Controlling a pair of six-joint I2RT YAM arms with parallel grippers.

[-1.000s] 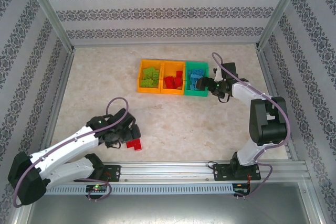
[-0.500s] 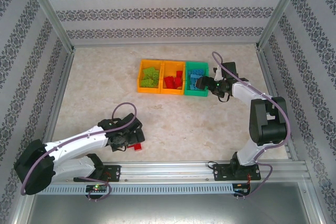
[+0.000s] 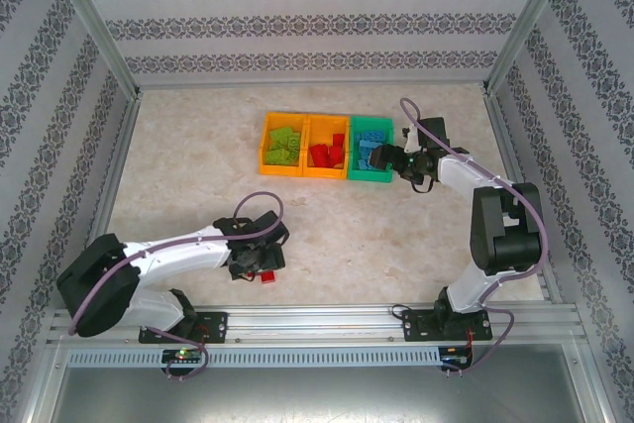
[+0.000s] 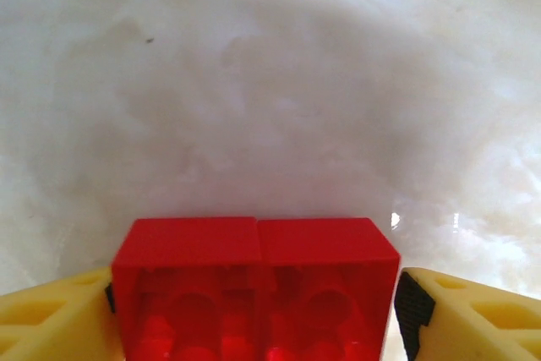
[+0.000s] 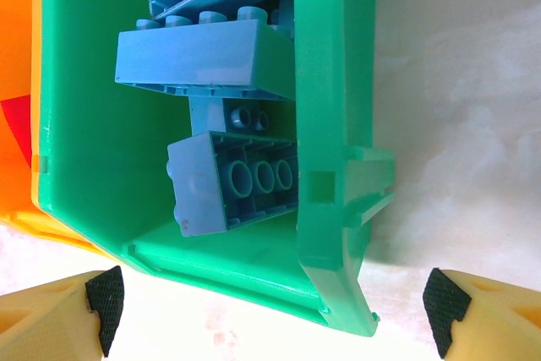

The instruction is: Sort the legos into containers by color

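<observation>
Okay, left gripper (image 4: pixel 254 314) straddles two red legos (image 4: pixel 255 251), pads (image 4: pixel 414 306) at their sides; grip unconfirmed. Close squarely before lifting. Right gripper (image 5: pixel 270 302) wide open, empty.

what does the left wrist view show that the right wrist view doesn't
Left wrist view: two red legos lying on the table between the fingers of the left pincer, pads close at both sides; whether they grip them yet cannot be told. Right wrist view: the green bin holding blue legos, the orange bin joined at its left, and the right pincer open wide, its pads far apart. Both: the pale marbled table and yellow fingers with black pads.
</observation>
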